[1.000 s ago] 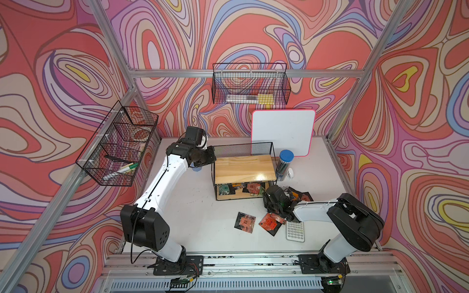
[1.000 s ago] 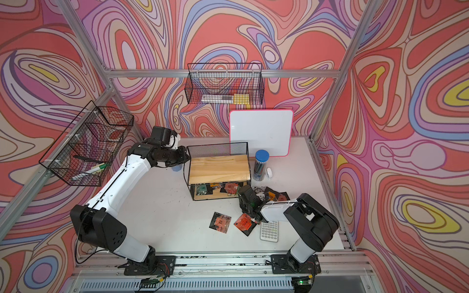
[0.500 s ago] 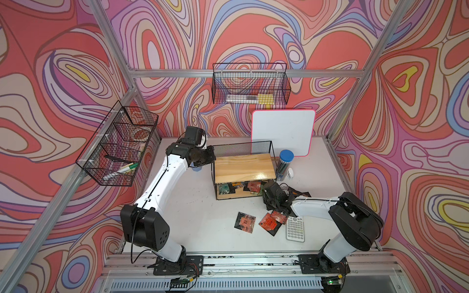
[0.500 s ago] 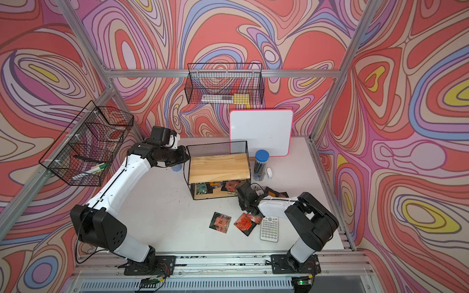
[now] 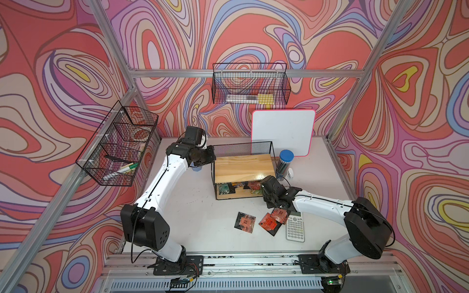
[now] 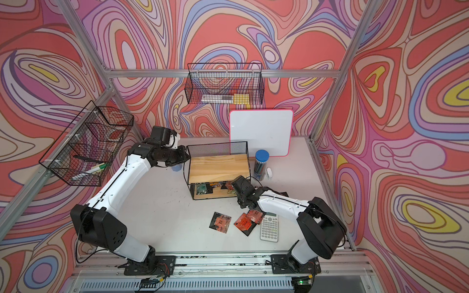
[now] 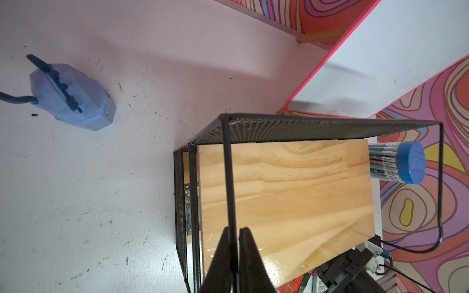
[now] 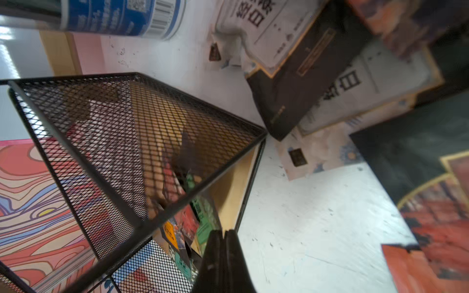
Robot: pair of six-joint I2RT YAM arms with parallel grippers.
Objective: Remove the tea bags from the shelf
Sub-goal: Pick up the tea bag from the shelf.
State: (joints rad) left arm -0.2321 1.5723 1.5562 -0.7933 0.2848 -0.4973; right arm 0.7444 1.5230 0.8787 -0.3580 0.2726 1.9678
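A: Left claw?
B: Pinched tight on the top side wire of the shelf.
A: And the right claw?
B: Jaws pressed together, nothing visible between them. The tips sit at the front right corner of the lower board.
A: Where are the tea bags?
B: Several lie on that lower board. Three are on the table in front of the shelf, by the calculator — one touching it. More lie by the shelf's right end.

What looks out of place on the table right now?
Three red-labelled tea bags lie scattered askew in front of the shelf, one against the calculator; more sit jumbled on the shelf's lower board. Nothing looks damaged.
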